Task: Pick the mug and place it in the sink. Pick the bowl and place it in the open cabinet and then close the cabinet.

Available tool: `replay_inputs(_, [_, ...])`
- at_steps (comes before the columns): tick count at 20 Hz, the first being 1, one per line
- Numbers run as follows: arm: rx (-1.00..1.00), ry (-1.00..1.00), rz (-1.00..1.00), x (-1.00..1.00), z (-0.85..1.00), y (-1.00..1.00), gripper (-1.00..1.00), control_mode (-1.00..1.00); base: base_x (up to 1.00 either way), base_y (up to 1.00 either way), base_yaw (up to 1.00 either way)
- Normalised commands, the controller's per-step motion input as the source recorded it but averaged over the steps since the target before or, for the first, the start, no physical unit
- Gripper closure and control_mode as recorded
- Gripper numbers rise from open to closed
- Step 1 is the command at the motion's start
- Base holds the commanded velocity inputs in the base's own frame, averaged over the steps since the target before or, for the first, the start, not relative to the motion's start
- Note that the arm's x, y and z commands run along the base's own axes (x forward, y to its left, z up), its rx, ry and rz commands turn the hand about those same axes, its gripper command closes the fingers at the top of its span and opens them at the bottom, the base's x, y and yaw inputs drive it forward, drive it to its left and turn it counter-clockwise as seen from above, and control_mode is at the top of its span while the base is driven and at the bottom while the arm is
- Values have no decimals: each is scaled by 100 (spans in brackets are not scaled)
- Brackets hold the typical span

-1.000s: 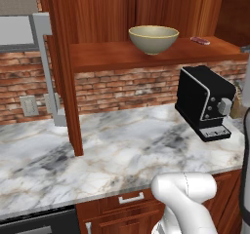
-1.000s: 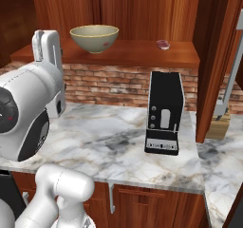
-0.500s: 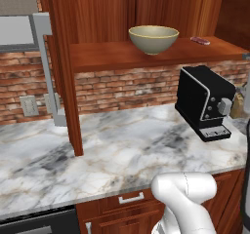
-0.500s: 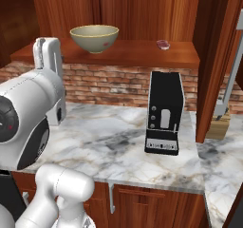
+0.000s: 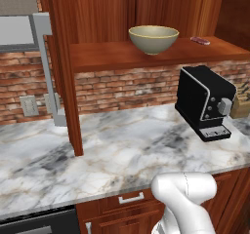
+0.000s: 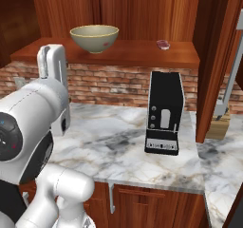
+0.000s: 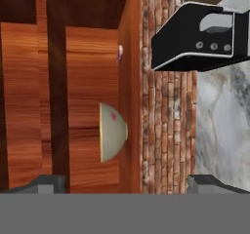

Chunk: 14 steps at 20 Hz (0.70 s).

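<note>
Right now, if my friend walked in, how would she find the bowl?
Look up at the open reddish-brown wooden cabinet above the marble counter. On its bottom shelf sits the bowl, wide, round and olive-beige with a thin pale yellow rim. Its one shelf neighbour is a tiny pinkish object, and the coffee machine below is black and boxy.

Your arm (image 6: 33,141) is glossy white, built of rounded, bulbous links with smooth shells. You can see a dark round cap on the big joint, carrying tiny red and blue dots, perhaps indicator marks. The finger tips (image 7: 46,183) look small, dark grey and blocky
</note>
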Motion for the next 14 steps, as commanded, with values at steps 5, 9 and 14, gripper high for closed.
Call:
replay_inputs(5, [2, 0, 0, -27, 0, -49, -100, -100, 0, 0, 0])
replay_inputs(9, [0, 0, 0, -35, 1, -32, -100, -100, 0, 0, 0])
replay_inputs(14, [0, 0, 0, -42, 4, -34, -100, -100, 0, 0, 0])
